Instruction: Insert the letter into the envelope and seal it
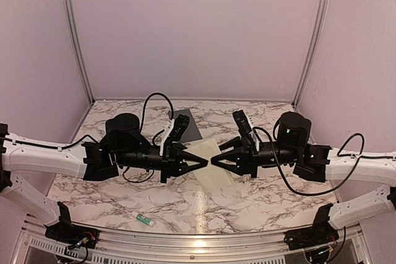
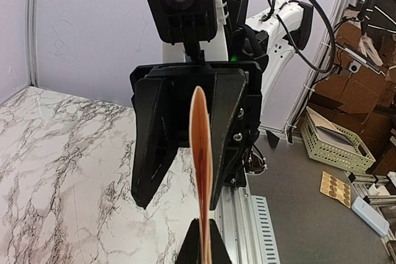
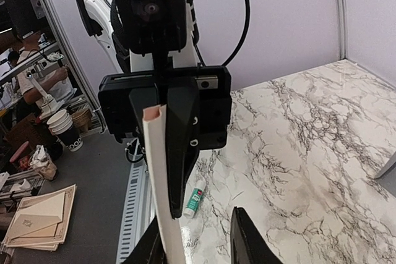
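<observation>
We judge the step in hand to be a handover of the letter (image 1: 216, 174) from the left tool to the right, so that the left is free to go to the envelope (image 1: 189, 127). The left tool (image 2: 201, 248) is pressed together on the sheet's edge, and from its own wrist view the paper stands edge-on, rising straight up from the fingertips. The right tool (image 3: 201, 245) faces it tip to tip. Its jaws are spread, and the sheet's edge runs up between them, close against one finger (image 3: 154, 245) and apart from the other. To do this well, we would close the right tool squarely on the paper, only as hard as needed. We would keep both tools level and avoid pulling them apart before the left lets go, since thin paper creases or tears under uneven tension. The letter hangs between the two tools above the middle of the surface (image 1: 260, 202), tilted rather than flat. The envelope lies flat on the surface just behind the left tool, partly hidden by it, and we cannot tell whether its flap is open. A small white-and-green tube (image 1: 143, 219) lies near the front edge, well apart from both.
</observation>
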